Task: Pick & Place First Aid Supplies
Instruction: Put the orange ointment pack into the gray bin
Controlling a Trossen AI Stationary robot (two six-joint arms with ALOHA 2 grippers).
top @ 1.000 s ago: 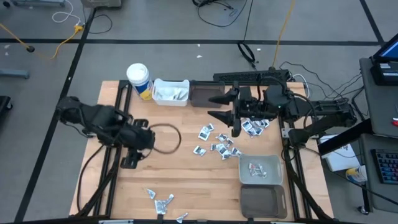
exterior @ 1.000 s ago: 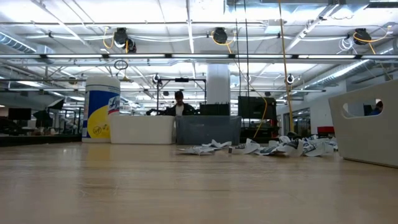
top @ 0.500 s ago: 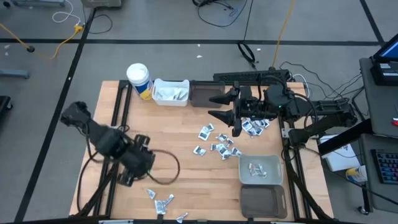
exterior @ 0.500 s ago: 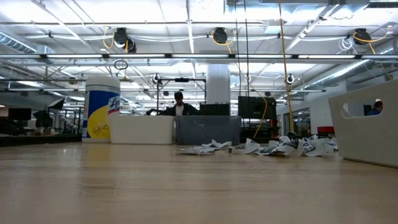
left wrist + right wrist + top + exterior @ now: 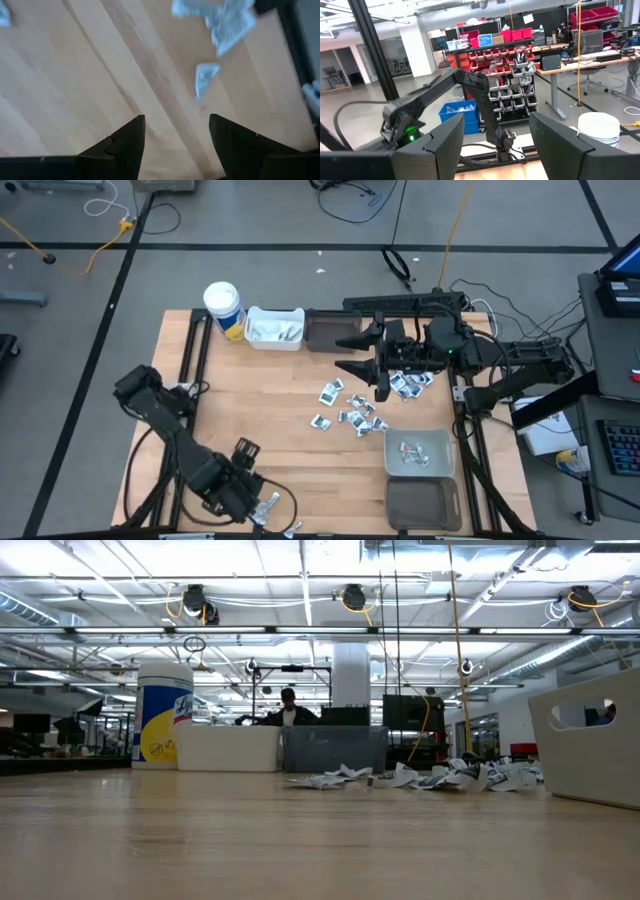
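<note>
Overall, the wooden table [image 5: 300, 450] carries 5 containers: a white bin [image 5: 274, 328] and a dark bin [image 5: 328, 330] along the far edge, a grey bin [image 5: 419, 452] and a dark tray [image 5: 424, 502] at the near right, and a white cup [image 5: 223, 309] with a yellow band at the far left.

Both arms are in view. The right gripper [image 5: 352, 354] hangs at the far right, above the table beside the dark bin, fingers apart and empty. The left gripper [image 5: 176, 129] sits low at the near left edge, pointing at a small cluster of packets [image 5: 262, 503]; its fingers are apart with nothing between them.

Most of the packets lie in a loose scatter [image 5: 365, 402] at mid-table, right of centre, with some more already in the grey bin and the white bin. In the left wrist view 1 small packet [image 5: 204, 77] lies just beyond the fingertips, with crumpled ones [image 5: 227, 22] farther off.

Judgement: these packets look light, thin and crinkly, likely to slide on the smooth wood or buckle under a pinch. Best hold appears to be across a raised or folded edge, fingers straddling 1 packet only.
</note>
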